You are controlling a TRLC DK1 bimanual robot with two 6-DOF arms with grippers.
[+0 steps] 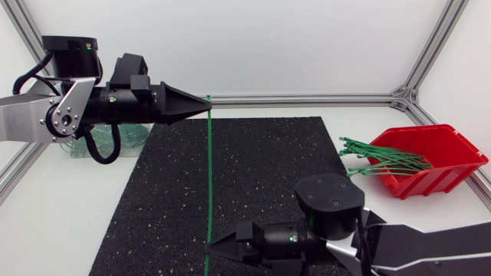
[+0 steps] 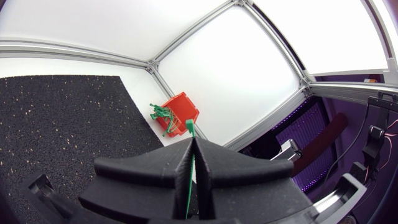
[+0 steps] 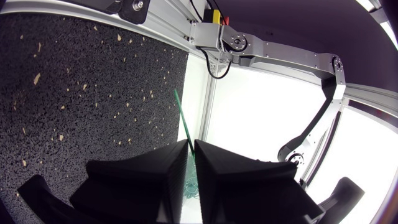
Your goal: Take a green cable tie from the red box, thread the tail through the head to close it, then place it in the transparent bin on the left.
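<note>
Green cable tie stretched straight above the mat
The left claw and right claw each clamp one end, probably so both ends can be steered for threading.

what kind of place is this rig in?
Probably a lab robot test cell: aluminium frame with white panels, black speckled mat, red box of green cable ties, one tie held between left gripper and right gripper.
</note>
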